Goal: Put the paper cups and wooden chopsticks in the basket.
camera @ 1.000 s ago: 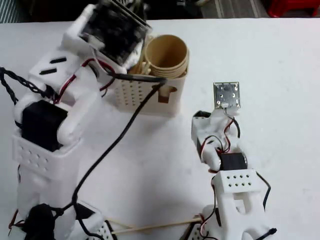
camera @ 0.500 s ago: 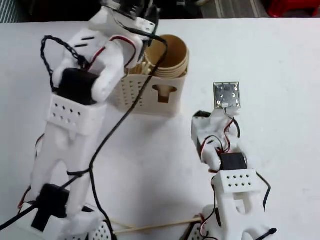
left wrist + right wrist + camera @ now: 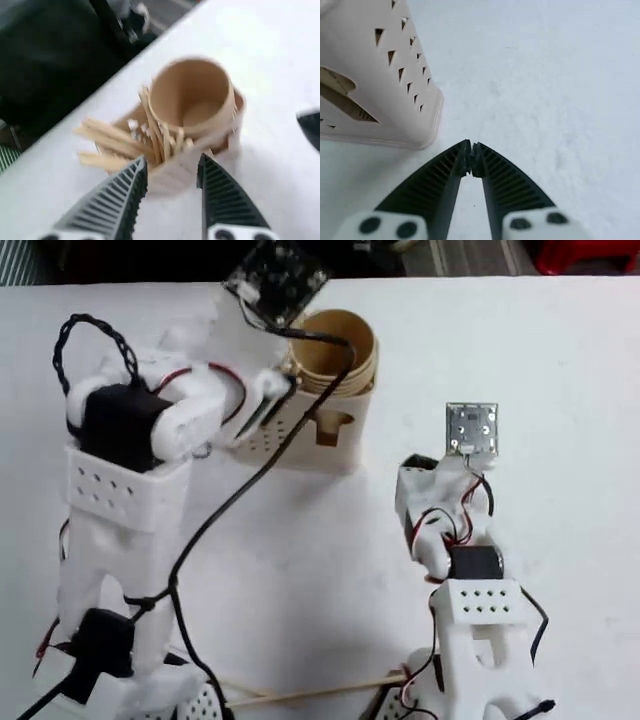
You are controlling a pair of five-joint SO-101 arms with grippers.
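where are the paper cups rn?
High view: the cups stand nested in the right end of the basket, at the table's far side. Chopsticks fill the basket's other end.

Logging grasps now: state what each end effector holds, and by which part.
Nothing is held. The left end effector is open and empty near the basket; the right end effector is shut on nothing.
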